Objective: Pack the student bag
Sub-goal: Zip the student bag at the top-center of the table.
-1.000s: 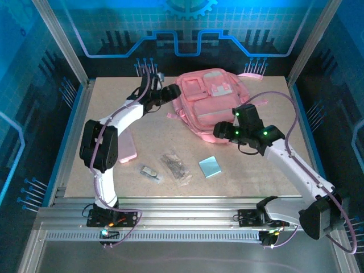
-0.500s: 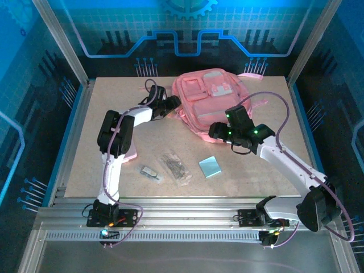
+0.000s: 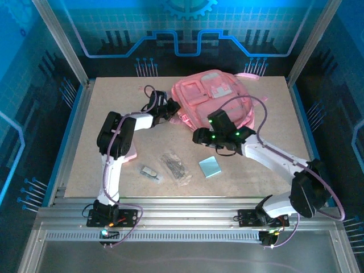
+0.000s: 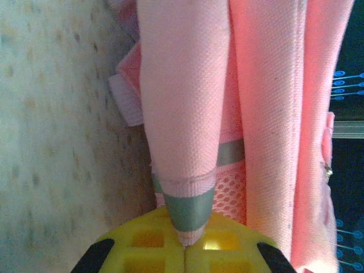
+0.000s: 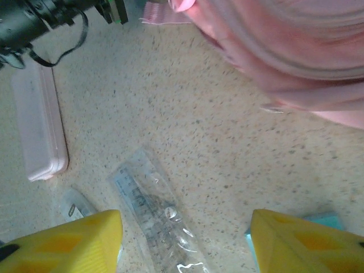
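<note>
Two grippers: left gripper point(image 4: 185, 249) clenched on left edge of student bag point(image 3: 216, 98); right gripper point(image 5: 185, 239) spread, empty, off its near edge.

Robot lab/demo cell, prob.: alu extrusion frame point(image 3: 61, 41), blue-lit panels point(image 3: 114, 23) w/ gear + circuit graphics, speckled bench point(image 3: 114, 96).

The left arm point(image 3: 109, 175) and the right arm point(image 3: 274, 157) share one build: smooth white moulded link shells joined by bulky black joint housings point(image 3: 110, 135). A thin purple cable point(image 3: 260, 111) runs loose along each arm. Small green lights point(image 3: 215, 121) glow on the right arm's black wrist block. The left end effector point(image 4: 185, 250) has bright yellow plastic fingers with square recesses moulded in; the right end effector point(image 5: 186, 223) shows the same yellow, likewise recessed. Black base brackets point(image 3: 111, 216) are bolted on.
</note>
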Motion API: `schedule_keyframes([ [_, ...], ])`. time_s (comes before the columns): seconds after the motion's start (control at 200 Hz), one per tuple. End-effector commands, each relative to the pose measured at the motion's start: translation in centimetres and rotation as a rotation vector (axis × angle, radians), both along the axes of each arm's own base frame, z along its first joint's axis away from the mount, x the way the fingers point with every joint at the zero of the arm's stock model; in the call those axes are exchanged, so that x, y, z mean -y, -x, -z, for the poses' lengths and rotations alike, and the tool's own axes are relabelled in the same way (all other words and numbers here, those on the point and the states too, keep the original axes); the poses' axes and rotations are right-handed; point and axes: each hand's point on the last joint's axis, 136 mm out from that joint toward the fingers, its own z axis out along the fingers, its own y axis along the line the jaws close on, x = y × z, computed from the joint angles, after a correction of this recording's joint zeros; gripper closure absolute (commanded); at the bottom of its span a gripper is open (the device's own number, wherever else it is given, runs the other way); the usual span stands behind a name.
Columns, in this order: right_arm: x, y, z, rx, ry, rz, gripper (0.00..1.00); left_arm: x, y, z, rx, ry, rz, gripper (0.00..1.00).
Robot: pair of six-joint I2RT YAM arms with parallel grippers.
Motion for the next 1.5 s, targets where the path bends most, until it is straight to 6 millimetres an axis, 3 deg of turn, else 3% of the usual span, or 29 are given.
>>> schedule_keyframes([
  [0.0,-3.2,-0.7,-2.5,0.076,-0.064,-0.037,0.45,2.8,1.2,-9.1,0.105,0.112,0.008,1.0],
  [0.115,-4.5,-0.6,-2.0,0.079,-0.067,-0.052,0.47,4.2,2.3,-12.5,0.127,0.137,0.015,1.0],
  [0.295,-5.0,-2.0,-0.2,0.112,-0.033,0.005,0.53,6.1,3.6,-14.4,0.131,0.222,0.029,1.0],
  [0.545,-2.9,-7.4,2.2,0.247,0.207,0.176,0.6,6.5,5.5,-14.8,0.13,0.225,0.025,1.0],
  [0.84,-0.4,-11.6,2.8,0.377,0.433,0.363,0.54,6.4,6.9,-14.2,0.099,0.255,0.024,1.0],
  [1.086,0.0,-14.4,3.1,0.448,0.432,0.385,0.54,8.3,9.4,-14.5,0.063,0.292,0.059,1.0],
  [1.206,0.4,-15.5,3.2,0.454,0.379,0.402,0.66,9.0,10.5,-15.1,0.054,0.315,0.081,1.0],
  [1.376,0.8,-15.9,1.9,0.481,0.303,0.343,1.0,8.3,11.3,-15.3,0.07,0.32,0.061,1.0],
  [1.496,0.9,-14.8,0.8,0.465,0.244,0.232,1.0,7.3,10.3,-14.5,0.082,0.286,0.021,1.0],
])
